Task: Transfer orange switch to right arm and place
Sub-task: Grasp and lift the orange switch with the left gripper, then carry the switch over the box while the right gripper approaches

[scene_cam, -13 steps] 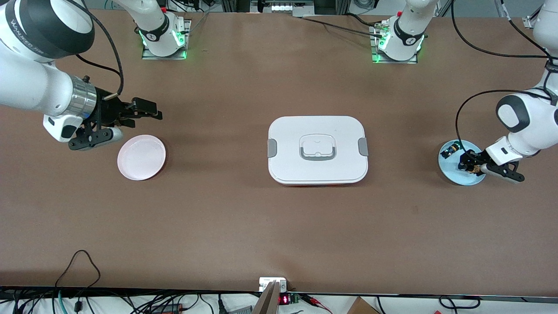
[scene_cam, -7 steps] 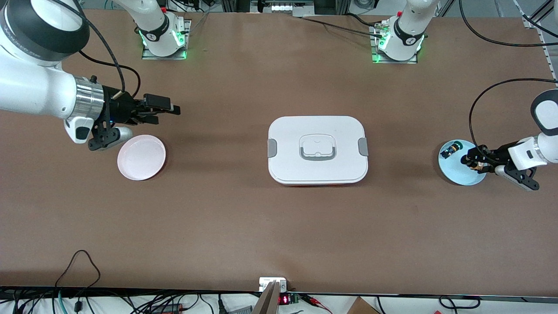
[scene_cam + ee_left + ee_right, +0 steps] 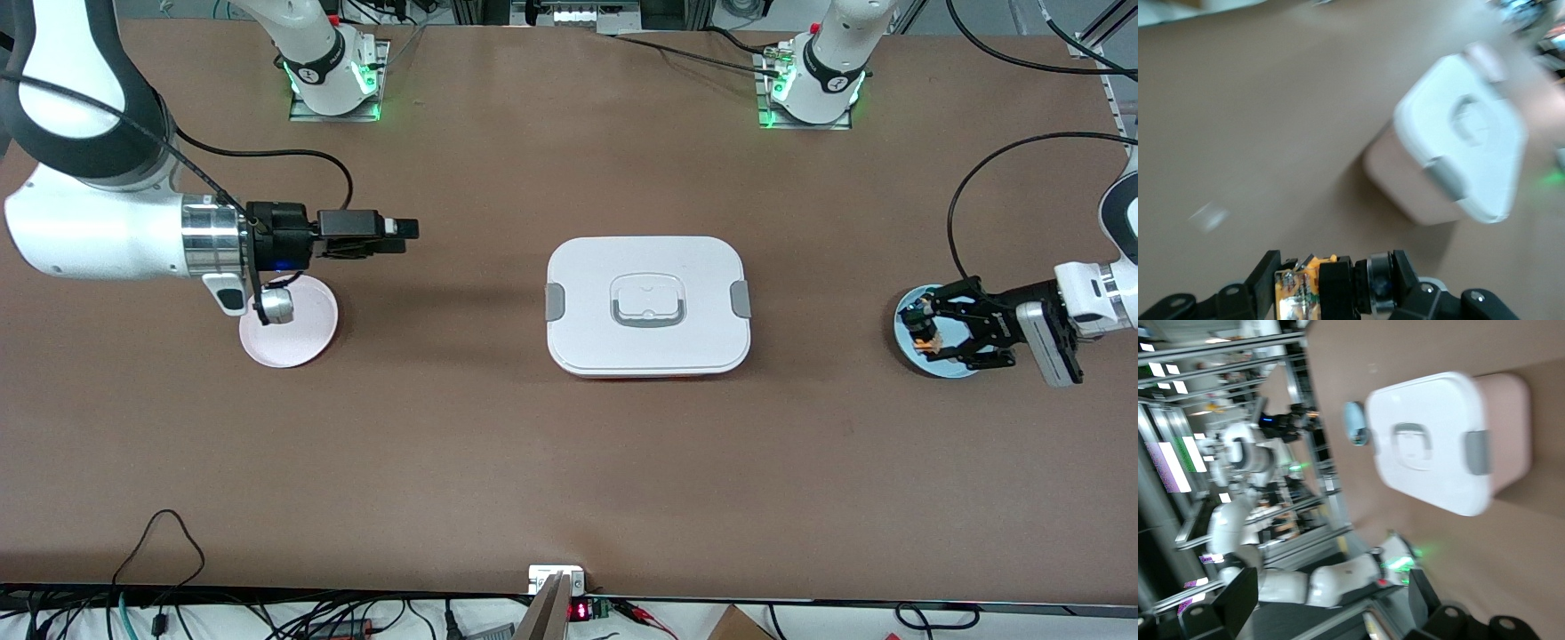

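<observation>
Front view: at the right edge of the frame my left gripper (image 3: 929,325) has lifted off the blue plate (image 3: 942,369) and tilted about halfway up, clamped on the orange switch (image 3: 927,336). At the left, my right gripper (image 3: 402,234) has swung out past the pink plate (image 3: 293,342), fingers apart, facing the white box (image 3: 647,305). The pickup looks done; the handover comes next.

Left wrist view: the switch sits pinched at the bottom edge.

Right wrist view: fingers spread wide, nothing between them.
</observation>
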You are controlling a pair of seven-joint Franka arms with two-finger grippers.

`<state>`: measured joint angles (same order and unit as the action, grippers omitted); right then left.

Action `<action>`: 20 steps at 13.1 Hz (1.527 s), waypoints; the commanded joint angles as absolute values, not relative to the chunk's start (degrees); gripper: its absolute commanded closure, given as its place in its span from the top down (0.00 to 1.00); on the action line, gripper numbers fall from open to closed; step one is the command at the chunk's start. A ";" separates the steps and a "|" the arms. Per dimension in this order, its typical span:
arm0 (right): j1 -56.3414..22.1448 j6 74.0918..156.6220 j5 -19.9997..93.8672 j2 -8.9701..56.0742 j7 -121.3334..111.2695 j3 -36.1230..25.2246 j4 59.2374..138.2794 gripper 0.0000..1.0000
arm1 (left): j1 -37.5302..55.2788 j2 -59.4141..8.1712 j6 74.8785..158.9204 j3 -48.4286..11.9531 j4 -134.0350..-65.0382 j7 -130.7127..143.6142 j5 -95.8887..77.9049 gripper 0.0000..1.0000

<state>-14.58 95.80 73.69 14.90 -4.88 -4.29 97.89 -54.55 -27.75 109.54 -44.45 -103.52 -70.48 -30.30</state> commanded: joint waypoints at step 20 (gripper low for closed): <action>-35.86 118.55 109.34 24.52 -8.97 -4.13 99.32 1.00 | -28.57 -33.66 117.77 -54.93 -103.18 -101.78 -78.05 0.46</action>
